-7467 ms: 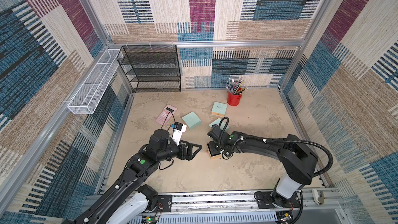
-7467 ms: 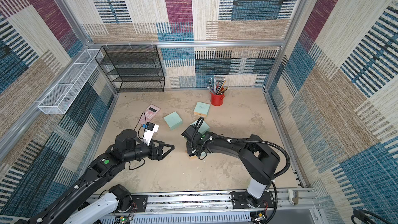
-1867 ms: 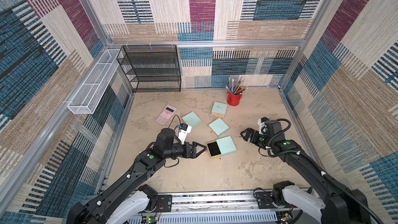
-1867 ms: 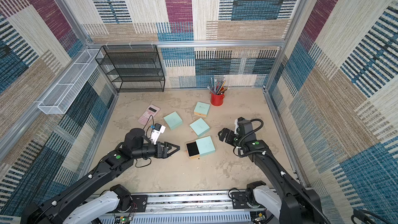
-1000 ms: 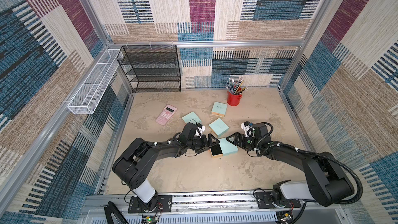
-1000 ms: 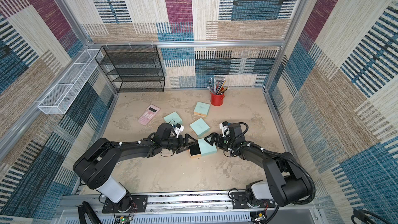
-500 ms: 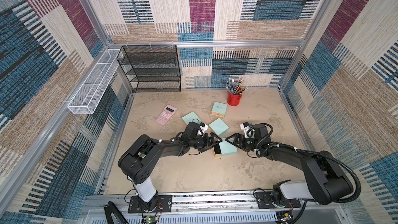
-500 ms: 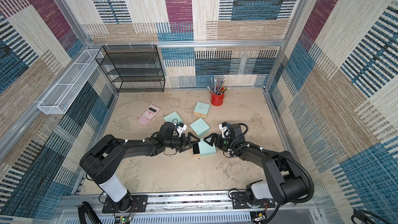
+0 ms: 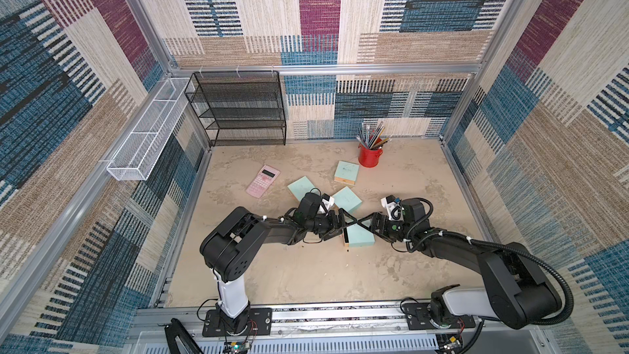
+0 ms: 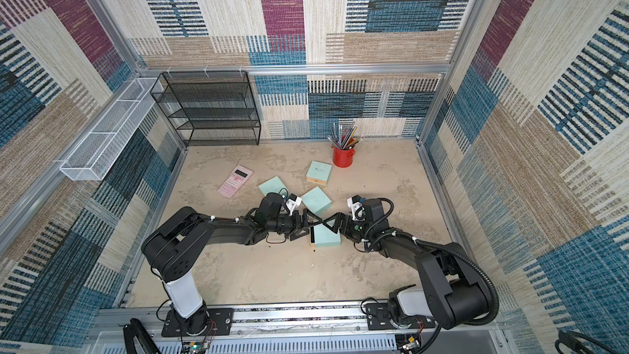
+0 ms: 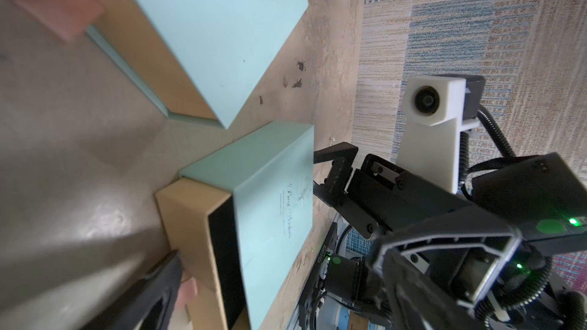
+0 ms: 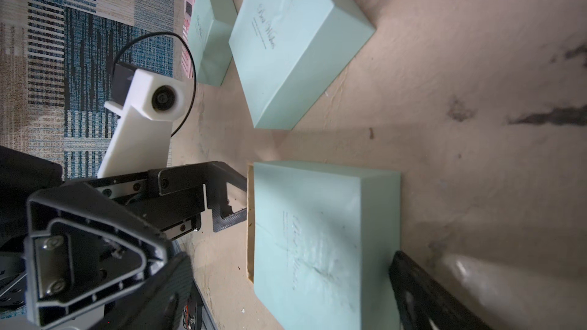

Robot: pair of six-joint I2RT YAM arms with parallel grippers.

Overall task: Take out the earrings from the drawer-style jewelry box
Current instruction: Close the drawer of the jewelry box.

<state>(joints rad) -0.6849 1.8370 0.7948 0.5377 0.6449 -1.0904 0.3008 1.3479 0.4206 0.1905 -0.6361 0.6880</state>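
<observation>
The drawer-style jewelry box [image 9: 361, 237] is a mint-green sleeve lying flat at mid-table. Its tan drawer [image 11: 190, 214] sticks out a little at one end, showing a narrow dark inside. The earrings are hidden. My left gripper [image 9: 340, 225] is open at the drawer end, and one black fingertip [image 11: 185, 284] touches the drawer's tan wall. My right gripper [image 9: 369, 228] is open at the sleeve's opposite end. In the right wrist view the box [image 12: 317, 233] lies between its spread fingers [image 12: 422, 290]. The two grippers nearly meet over the box.
Three more mint boxes [image 9: 346, 199] [image 9: 301, 188] [image 9: 346, 171] lie just behind. There is a pink calculator [image 9: 263, 180] to the left and a red pencil cup [image 9: 370, 155] at the back. A black wire rack [image 9: 245, 110] and a white basket [image 9: 149, 134] line the back-left walls.
The drawer has slid further into the sleeve, so less of its dark inside shows. My left gripper has moved right against it. The right gripper has moved sideways and opened.
</observation>
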